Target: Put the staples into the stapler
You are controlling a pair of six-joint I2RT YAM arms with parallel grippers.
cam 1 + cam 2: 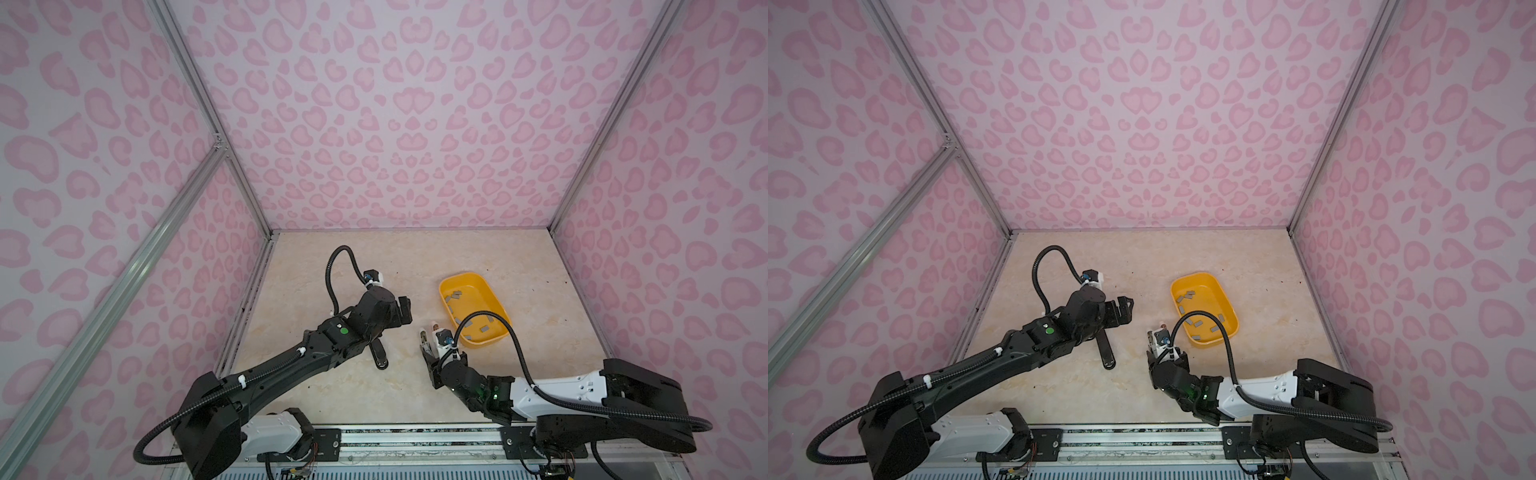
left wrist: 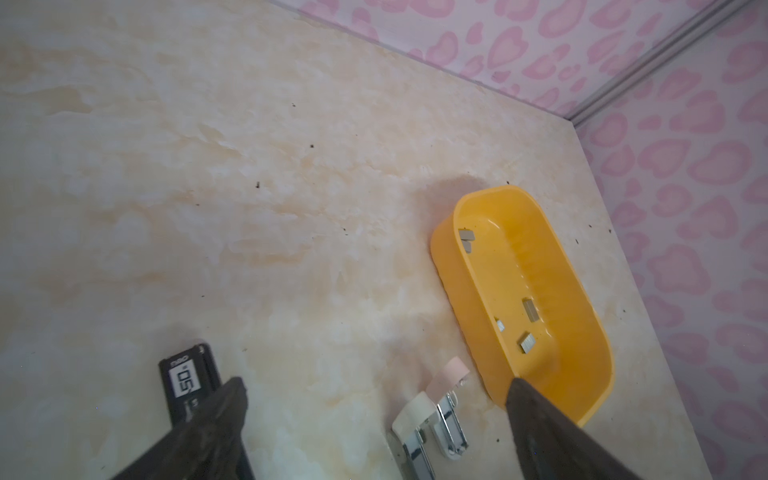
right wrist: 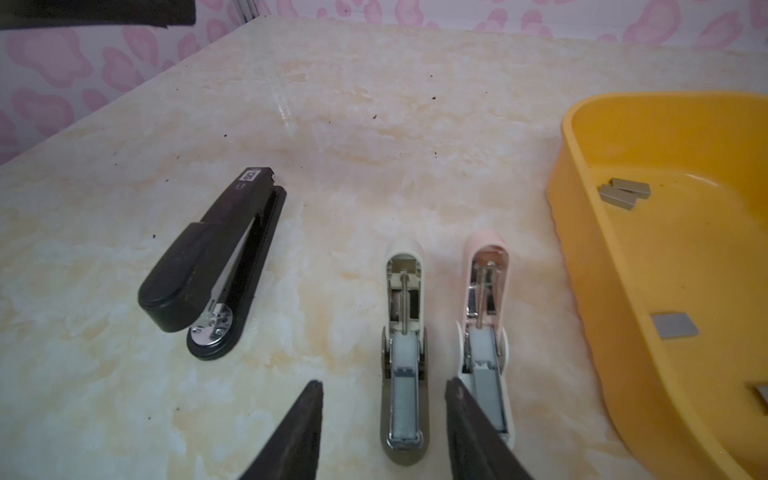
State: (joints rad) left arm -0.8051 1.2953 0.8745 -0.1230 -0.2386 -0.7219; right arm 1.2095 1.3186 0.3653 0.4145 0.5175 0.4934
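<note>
Black-and-white arms (image 1: 291,361), ribbed black cables (image 1: 343,248), green indicator lights (image 1: 343,331).

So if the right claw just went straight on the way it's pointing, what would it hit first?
Most likely the cream stapler, lying opened flat right ahead of the open right claw; the pink stapler lies just beside that line. Depth is hard to judge.

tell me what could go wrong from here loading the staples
1. The right end effector hangs open over the small cream plastic stapler, with the small pink plastic stapler close beside it; coming down may knock the pink one.
2. The flat grey metal staple strips lie low in the yellow plastic tray, some near its wall, so a pinch may slip.
3. The long black stapler is closed, so it would need opening first.
</note>
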